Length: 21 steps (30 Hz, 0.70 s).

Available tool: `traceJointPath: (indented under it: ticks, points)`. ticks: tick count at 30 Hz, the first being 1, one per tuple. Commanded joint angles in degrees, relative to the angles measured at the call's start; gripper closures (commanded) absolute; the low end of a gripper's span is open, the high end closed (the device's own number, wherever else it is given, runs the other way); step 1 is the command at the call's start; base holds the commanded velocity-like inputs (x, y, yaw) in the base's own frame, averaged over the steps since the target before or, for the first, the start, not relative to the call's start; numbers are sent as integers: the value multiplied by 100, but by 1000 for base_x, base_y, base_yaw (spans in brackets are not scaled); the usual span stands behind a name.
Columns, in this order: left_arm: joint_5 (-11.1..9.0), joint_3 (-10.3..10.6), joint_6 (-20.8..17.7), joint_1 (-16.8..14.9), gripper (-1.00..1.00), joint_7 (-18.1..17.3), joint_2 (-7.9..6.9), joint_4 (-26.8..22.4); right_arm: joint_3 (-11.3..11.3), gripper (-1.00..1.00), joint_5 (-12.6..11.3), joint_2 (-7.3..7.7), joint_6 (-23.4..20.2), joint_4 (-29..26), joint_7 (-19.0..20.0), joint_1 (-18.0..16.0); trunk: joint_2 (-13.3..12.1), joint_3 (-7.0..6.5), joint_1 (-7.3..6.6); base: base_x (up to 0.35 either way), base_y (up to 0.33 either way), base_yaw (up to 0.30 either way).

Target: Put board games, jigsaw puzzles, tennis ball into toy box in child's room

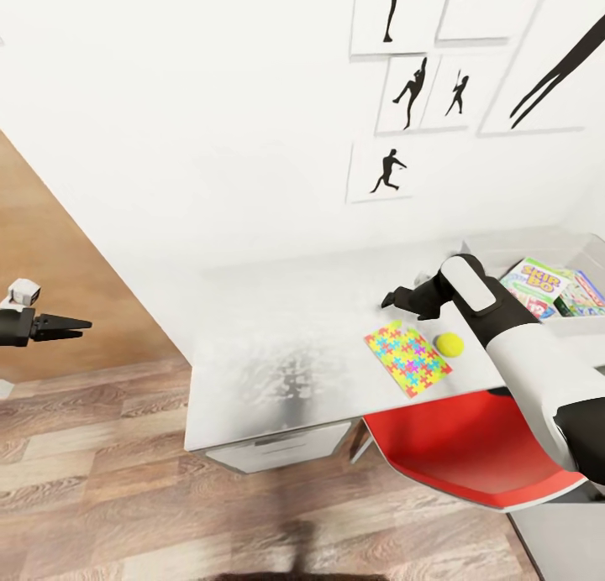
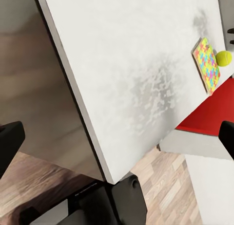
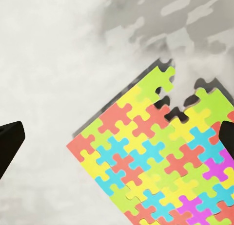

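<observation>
A multicoloured jigsaw puzzle [image 1: 407,356] lies flat on the white table [image 1: 286,329], with a yellow-green tennis ball [image 1: 449,343] just to its right. The clear toy box [image 1: 538,243] stands at the table's right end and holds a Skip-Bo board game [image 1: 536,284] and other colourful boxes [image 1: 581,295]. My right gripper [image 1: 403,304] hovers open just behind the puzzle; in its wrist view the puzzle [image 3: 161,161] lies between the spread fingertips [image 3: 9,142]. My left gripper [image 1: 71,323] is open over the floor, far left of the table. The left wrist view catches the puzzle [image 2: 207,64] and ball [image 2: 224,58].
A red chair [image 1: 470,447] is tucked under the table's front right, below my right arm. A drawer unit [image 1: 277,451] sits under the table's front edge. The white wall with silhouette pictures [image 1: 386,170] runs close behind the table. Wooden floor [image 1: 101,480] spreads to the left.
</observation>
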<state>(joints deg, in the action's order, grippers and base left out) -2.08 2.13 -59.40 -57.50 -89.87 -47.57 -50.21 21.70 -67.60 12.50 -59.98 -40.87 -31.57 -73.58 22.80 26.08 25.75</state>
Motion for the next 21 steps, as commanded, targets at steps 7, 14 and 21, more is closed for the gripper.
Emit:
traceJointPath:
  ticks: [7, 14, 21]
  points:
    - [-21, 21, -60, -7, -100, -13, -14, 2, 33, -100, -60, 15, -2, -8, -51, -7, 11, 75, 3, 0, 0, 0]
    - [-21, 18, -60, -7, -100, -13, -15, 2, 29, -100, -50, 35, -2, -21, -51, -18, 11, 139, 3, 0, 0, 0]
    - [-21, 21, -60, -7, -100, -13, -15, 2, 20, -100, -45, 148, -2, -62, -51, -24, 11, 204, 3, 0, 0, 0]
